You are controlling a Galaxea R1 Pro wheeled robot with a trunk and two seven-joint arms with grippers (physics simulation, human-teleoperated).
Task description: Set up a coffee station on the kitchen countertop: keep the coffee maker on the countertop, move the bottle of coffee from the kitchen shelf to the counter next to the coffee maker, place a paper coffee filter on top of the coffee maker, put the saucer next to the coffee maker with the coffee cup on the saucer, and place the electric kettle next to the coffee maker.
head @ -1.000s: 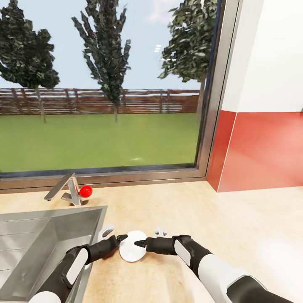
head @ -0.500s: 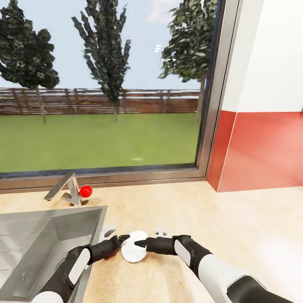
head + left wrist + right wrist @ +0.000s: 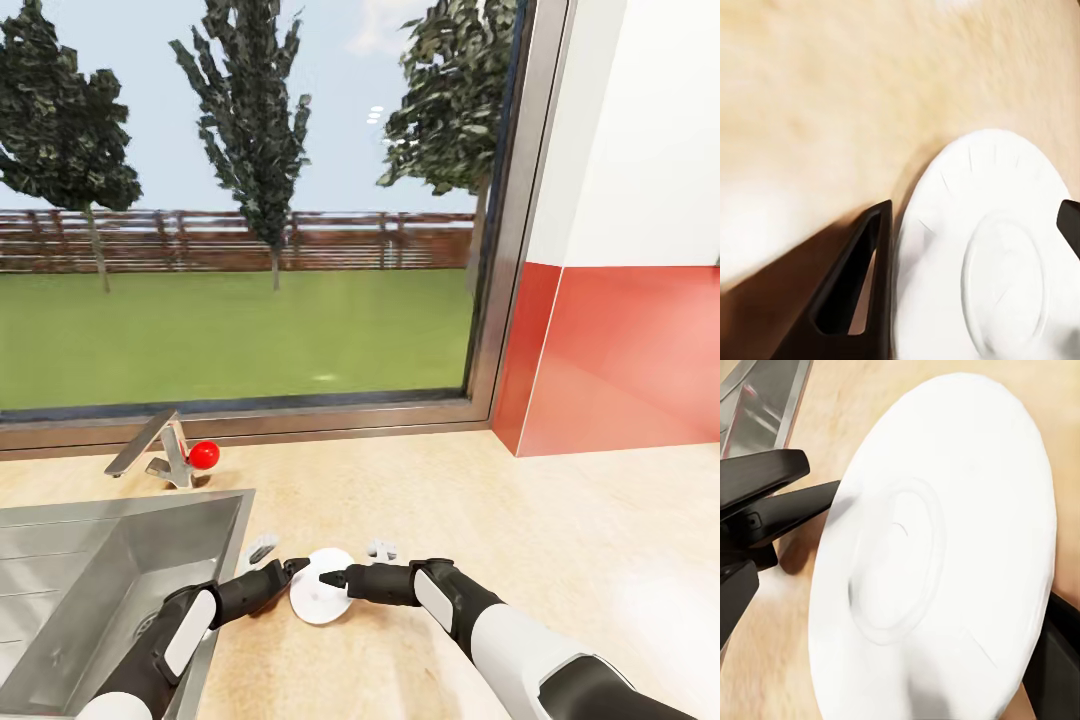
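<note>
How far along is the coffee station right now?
Nothing looks finished. In hand: the saucer, between the left gripper and right gripper, over the kitchen countertop beside the sink; the head view shows it at both grippers' tips, but which one grips is unclear. Still left: setting it down.

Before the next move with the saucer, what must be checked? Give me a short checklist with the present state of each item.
1. Saucer held between both grippers, tilted on edge above the kitchen countertop: ok.
2. Right gripper at the saucer's face: ok; firm grip: cannot tell.
3. Left gripper at the saucer's rim: ok; firm grip: cannot tell.
4. Saucer away from the sink: ok.
5. Coffee maker's place known: cannot tell.
</note>
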